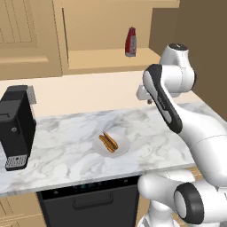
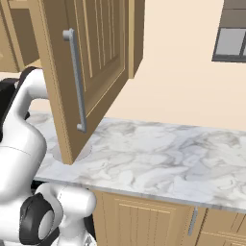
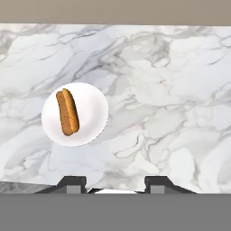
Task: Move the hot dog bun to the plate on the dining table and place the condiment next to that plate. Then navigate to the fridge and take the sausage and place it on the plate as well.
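one counter (image 1: 66, 146) spreads below me; on it, the white plate (image 3: 92, 115) holds the bun (image 3: 67, 112). my gripper (image 3: 115, 182) hangs above, jaws apart and empty. i'd centre over the bun, align across its length, then descend.

Bench (image 1: 66, 146): white-and-grey veined marble, smooth, faint sheen; small white plate (image 1: 122, 148): plain, smooth, matt, ceramic-like; hot dog bun (image 1: 108, 142): orange-brown, finely speckled crust, matt; cabinet door (image 2: 91, 62): pale wood with panelled grooves, satin finish; its handle (image 2: 77, 79): brushed grey metal; coffee machine (image 1: 15, 126): black, smooth plastic look, at the left; condiment (image 1: 131, 42): dark red bottle with pale label, slightly glossy, on the wooden shelf at the far side; robot arm (image 1: 199, 133): glossy white shell, dark matt joints.
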You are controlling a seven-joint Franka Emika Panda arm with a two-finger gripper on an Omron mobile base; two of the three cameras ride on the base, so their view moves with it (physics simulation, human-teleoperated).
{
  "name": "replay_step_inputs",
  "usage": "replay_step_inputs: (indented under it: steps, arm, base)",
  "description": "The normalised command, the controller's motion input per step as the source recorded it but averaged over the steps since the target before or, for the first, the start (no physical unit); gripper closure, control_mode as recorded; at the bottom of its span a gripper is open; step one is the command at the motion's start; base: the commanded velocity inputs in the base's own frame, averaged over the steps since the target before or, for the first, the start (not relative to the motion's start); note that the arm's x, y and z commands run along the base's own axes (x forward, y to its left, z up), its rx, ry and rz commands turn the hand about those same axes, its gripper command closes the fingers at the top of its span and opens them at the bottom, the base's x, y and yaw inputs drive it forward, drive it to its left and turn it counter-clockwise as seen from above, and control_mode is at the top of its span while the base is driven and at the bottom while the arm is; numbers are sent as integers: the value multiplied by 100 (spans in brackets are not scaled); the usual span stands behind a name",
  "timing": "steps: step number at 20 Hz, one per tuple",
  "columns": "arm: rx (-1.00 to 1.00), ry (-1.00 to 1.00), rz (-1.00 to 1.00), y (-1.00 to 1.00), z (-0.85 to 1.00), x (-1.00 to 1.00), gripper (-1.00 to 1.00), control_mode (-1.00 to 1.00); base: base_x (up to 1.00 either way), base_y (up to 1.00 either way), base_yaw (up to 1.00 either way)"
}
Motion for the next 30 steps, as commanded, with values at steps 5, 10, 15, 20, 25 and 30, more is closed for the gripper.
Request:
replay_step_inputs:
  steps: [5, 10, 15, 20, 25, 30]
  arm:
    - [-1, -4, 0, 19, -24, -36, -100, -100]
    - [-13, 12, -1, 87, -85, -16, -100, -100]
    - [-5, 35, 0, 42, -69, 27, -100, -100]
    - [-1, 40, 0, 2, -42, 75, -100, -100]
    - [0, 6, 0, 36, -62, 48, -100, -100]
    - [0, -2, 0, 24, -28, 10, -100, -100]
  base:
    - [0, 0, 0]
    - [0, 0, 0]
    - [0, 0, 0]
    - [0, 0, 0]
    - [0, 0, 0]
    - [0, 0, 0]
